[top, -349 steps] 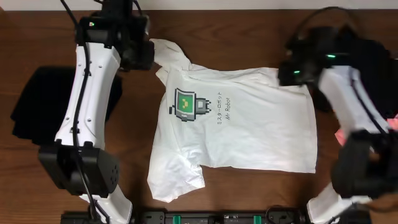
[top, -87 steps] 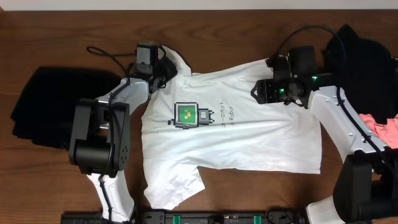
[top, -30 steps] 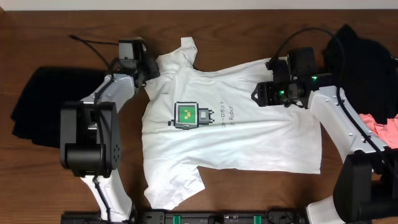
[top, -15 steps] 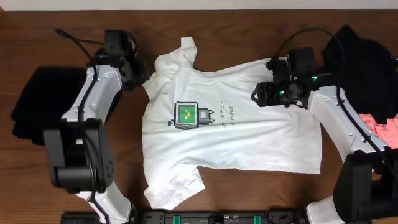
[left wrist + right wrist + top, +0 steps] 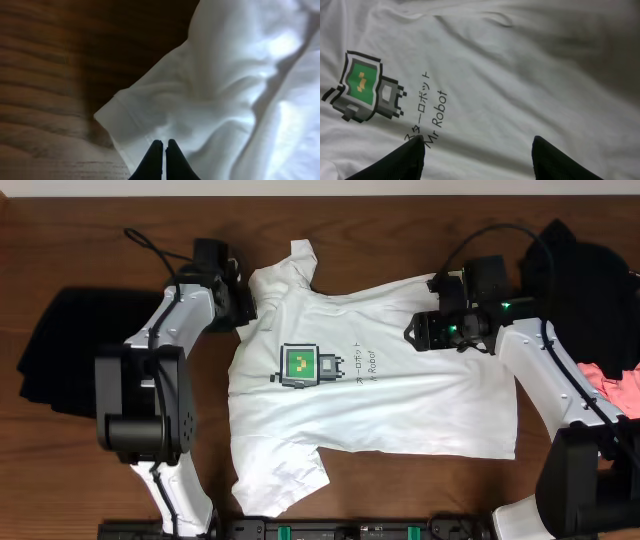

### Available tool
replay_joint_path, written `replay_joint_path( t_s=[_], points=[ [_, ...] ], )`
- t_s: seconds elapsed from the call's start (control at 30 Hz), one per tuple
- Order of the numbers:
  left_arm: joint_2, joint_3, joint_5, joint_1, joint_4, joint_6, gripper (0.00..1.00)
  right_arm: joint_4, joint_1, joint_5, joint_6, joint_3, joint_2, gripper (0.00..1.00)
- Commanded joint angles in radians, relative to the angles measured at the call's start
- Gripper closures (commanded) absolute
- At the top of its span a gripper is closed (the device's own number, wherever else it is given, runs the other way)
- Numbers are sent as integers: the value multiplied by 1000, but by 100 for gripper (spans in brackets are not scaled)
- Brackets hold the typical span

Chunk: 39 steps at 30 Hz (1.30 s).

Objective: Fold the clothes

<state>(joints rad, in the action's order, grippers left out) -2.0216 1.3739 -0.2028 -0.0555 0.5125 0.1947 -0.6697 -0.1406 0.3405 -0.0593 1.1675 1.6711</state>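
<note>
The white T-shirt (image 5: 390, 405) lies spread on the wooden table, its green-and-grey robot print (image 5: 300, 366) facing up. My left gripper (image 5: 243, 310) is at the shirt's upper left sleeve. In the left wrist view its gripper (image 5: 163, 143) is shut, tips together over the sleeve hem (image 5: 131, 116); no cloth shows pinched between them. My right gripper (image 5: 414, 334) hovers over the shirt's upper right part. It stands open (image 5: 477, 142) well above the cloth, beside the print (image 5: 362, 85) and its text, with nothing between the fingers.
A black garment (image 5: 70, 350) lies on the table at the left. At the right edge sits a pile of black clothes (image 5: 590, 270) with a pink one (image 5: 625, 385) below it. The arm bases stand along the front edge.
My left gripper closed, swung out to the left of the shirt, then came back to the sleeve edge. The right arm has moved and its gripper has opened, and the shirt has shifted.
</note>
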Motion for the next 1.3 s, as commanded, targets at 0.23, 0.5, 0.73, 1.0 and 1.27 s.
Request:
replay_joint_path(
  t_s=[0.23, 0.5, 0.73, 1.0, 1.27],
  points=[
    [-149, -10, 68, -2, -129, -71, 94, 0, -10, 0, 4, -3, 4, 34],
    [-247, 7, 137, 1, -379, -113, 94, -18, -11, 0, 4, -3, 4, 34],
    [-247, 90, 241, 12, -285, -131, 94, -30, -10, -72, 4, -3, 4, 34],
    [-247, 92, 324, 65, -58, -118, 94, 14, -10, -219, -35, -3, 10, 48],
    [-220, 92, 320, 92, 7, -101, 94, 69, -10, -188, -93, -3, 100, 62]
  ],
)
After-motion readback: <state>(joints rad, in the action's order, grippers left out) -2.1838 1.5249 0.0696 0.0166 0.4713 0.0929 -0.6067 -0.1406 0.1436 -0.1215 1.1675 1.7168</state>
